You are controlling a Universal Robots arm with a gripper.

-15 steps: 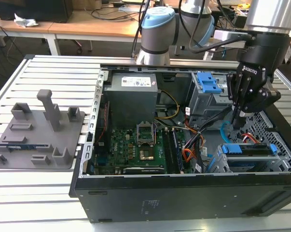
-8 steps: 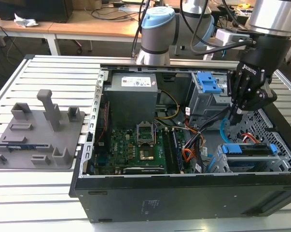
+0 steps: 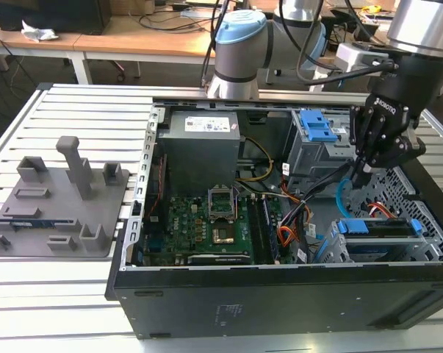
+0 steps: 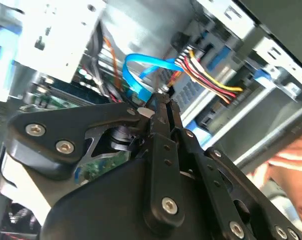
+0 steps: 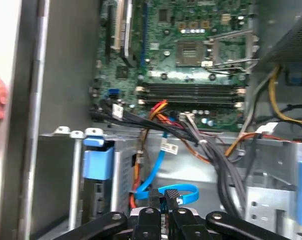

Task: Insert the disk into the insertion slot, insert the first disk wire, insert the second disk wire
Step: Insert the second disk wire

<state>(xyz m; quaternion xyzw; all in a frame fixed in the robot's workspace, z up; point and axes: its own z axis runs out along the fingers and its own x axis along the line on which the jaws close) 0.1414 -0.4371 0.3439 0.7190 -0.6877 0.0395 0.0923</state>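
The disk [image 3: 379, 228], in its blue caddy, sits inside the insertion slot [image 3: 328, 248] at the exterior view's right of the open computer case. My gripper [image 3: 362, 173] hangs just above and behind it, starting to open at the plug end of the second disk wire [image 4: 140, 70], a light-blue cable looping off the fingertips [image 5: 177, 193]. The first disk wire [image 4: 206, 75], a red, yellow and black bundle, runs to a black plug against the disk's edge [image 4: 190, 91]. The same bundle [image 3: 380, 209] sticks out just behind the disk in the exterior view.
A taller grey cage with a blue latch [image 3: 317, 132] stands behind the gripper. Motherboard [image 3: 206, 220] and power supply [image 3: 200, 147] fill the case's left half, crossed by black cable bundles [image 5: 191, 132]. A grey fixture plate [image 3: 59, 198] lies left. A hand [image 4: 291, 160] is near the case.
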